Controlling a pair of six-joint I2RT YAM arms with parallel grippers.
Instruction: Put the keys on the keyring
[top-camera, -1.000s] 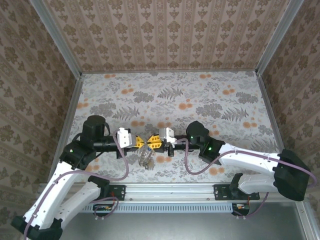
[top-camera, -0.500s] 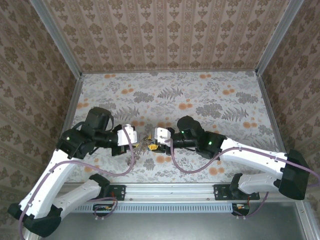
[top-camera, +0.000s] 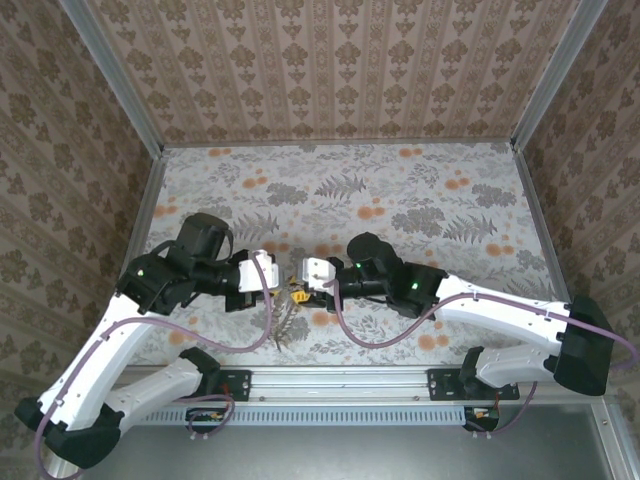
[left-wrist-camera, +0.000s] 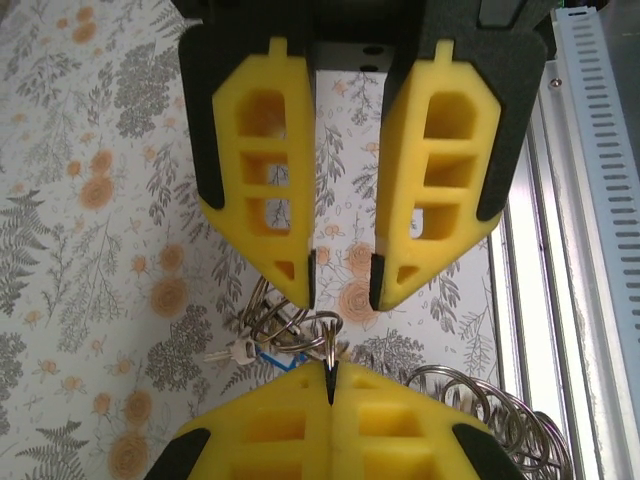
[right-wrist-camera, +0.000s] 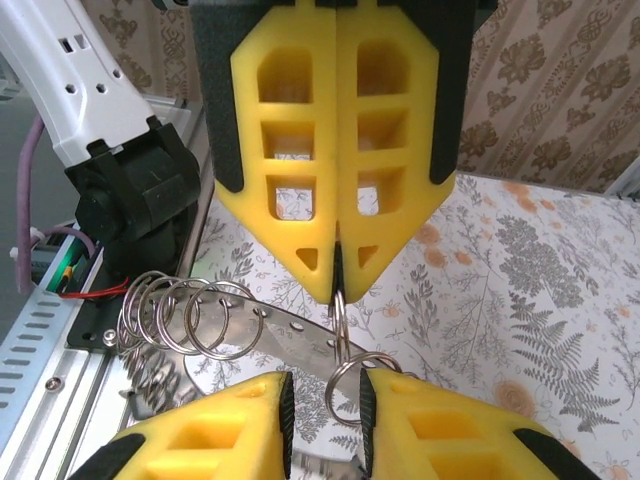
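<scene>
Keyring (left-wrist-camera: 290, 328) pinched in L hand (left-wrist-camera: 330, 385), R hand (left-wrist-camera: 342, 288) agape just beside

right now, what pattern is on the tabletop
Tabletop: grey ferns and orange flowers on white, clearest in top external view.

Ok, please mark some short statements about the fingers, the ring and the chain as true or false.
1. The left fingers are shut on a thin metal ring. True.
2. The right fingers are pressed tight together. False: a gap stands between them.
3. The two pairs of fingers point at each other, tips close. True.
4. The chain lies stretched out straight. False: it hangs in loops beside the fingers.
</scene>
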